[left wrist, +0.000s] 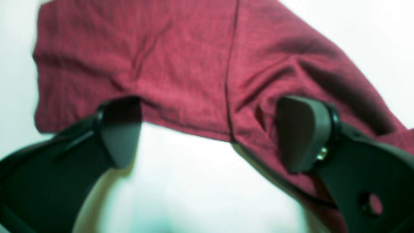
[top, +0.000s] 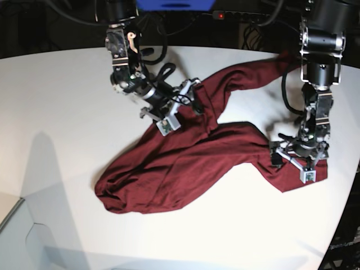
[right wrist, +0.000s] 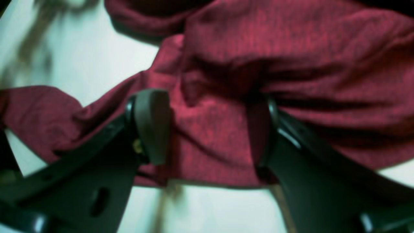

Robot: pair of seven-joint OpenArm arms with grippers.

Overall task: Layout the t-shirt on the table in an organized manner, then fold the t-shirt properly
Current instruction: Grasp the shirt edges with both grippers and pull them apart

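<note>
— While the t-shirt (top: 180, 163) lies crumpled mid-table (top: 67, 112), why do both claws sit low at its edges?
— Probably to spread it. The left gripper (left wrist: 207, 132) gapes wide over a hem; the right gripper (right wrist: 210, 129) straddles bunched cloth, jaws apart, not pinching.

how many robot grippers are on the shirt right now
2. The right gripper is at the t-shirt's upper middle, by the sleeve that runs toward the back. The left gripper is at the cloth's edge nearest the table's right side. Both are open.
</note>
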